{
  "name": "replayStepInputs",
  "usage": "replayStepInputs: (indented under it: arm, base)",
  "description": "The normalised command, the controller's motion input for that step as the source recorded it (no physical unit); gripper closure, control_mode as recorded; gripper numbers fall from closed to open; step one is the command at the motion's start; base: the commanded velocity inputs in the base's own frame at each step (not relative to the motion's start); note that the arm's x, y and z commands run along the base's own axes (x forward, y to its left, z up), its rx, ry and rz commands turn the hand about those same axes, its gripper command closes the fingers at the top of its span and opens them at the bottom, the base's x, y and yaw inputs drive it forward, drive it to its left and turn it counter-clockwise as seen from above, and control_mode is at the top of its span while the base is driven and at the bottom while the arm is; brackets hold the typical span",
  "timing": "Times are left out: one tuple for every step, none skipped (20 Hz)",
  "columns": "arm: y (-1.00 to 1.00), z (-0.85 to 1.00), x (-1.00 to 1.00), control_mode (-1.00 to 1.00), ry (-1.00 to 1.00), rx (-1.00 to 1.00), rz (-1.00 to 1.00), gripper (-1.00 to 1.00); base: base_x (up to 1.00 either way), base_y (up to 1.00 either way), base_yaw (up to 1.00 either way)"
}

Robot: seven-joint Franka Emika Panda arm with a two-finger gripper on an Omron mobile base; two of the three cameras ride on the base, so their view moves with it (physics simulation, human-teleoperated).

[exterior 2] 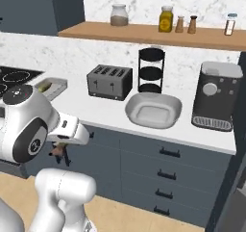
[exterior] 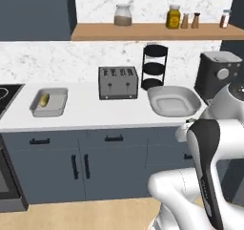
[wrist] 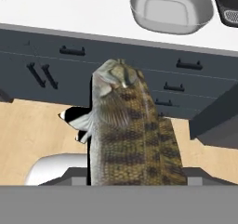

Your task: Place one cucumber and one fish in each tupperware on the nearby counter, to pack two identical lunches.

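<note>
Closest to me, the hand (exterior 2: 58, 150) is held in front of the counter, higher than the counter top, and it is clamped on a fish (wrist: 128, 130). The hand view shows that brown, banded body standing up between the fingers with a pale fin sticking out to one side. In the right base view a little brownish bit pokes out under the white wrist.

Just beyond the fish sits the wide tupperware (wrist: 171, 9) on the white counter (exterior: 86, 112); it looks bare inside, nothing in it yet. Farther along the counter, past the toaster (exterior: 118, 82) from that basin, lies the smaller tray (exterior: 49, 101), and a cucumber (exterior: 44, 99) already rests in it. Behind the wide tupperware stands the black round rack (exterior: 155, 66).

So I'd say the fish is in mid-carry, not yet delivered. The next move calls for bringing the fish over one of the trays, the wide one being nearer, and lowering it inside the rim before letting go.
</note>
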Motion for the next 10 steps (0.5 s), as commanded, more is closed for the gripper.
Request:
replayStepInputs:
  arm:
    - [0.0, 0.0, 0.0, 1.0, 0.0, 0.0, 0.0, 1.0]
    - [0.0, 0.0, 0.0, 1.0, 0.0, 0.0, 0.0, 1.0]
    - [0.0, 0.0, 0.0, 1.0, 0.0, 0.0, 0.0, 1.0]
    - [0.0, 0.0, 0.0, 1.0, 0.0, 0.0, 0.0, 1.0]
    - [0.0, 0.0, 0.0, 1.0, 0.0, 0.0, 0.0, 1.0]
    - [0.0, 0.0, 0.0, 1.0, 0.0, 0.0, 0.0, 1.0]
    - [0.0, 0.0, 0.0, 1.0, 0.0, 0.0, 0.0, 1.0]
    - [0.0, 0.0, 0.0, 1.0, 0.0, 0.0, 0.0, 1.0]
    - [0.0, 0.0, 0.0, 1.0, 0.0, 0.0, 0.0, 1.0]
    - [0.0, 0.0, 0.0, 1.0, 0.0, 0.0, 0.0, 1.0]
  base:
    - [0.6, 0.96, -0.05]
    - [0.67, 0.76, -0.11]
    - [0.77, 0.76, -0.1]
    - [0.89, 0.7, -0.1]
    - [0.84, 0.64, -0.07]
    - [0.77, 0.61, -0.08]
    - [0.74, 0.54, -0.08]
    - [0.71, 0.51, -0.09]
    - [0.69, 0.51, -0.1]
    - [0.66, 0.49, -0.1]
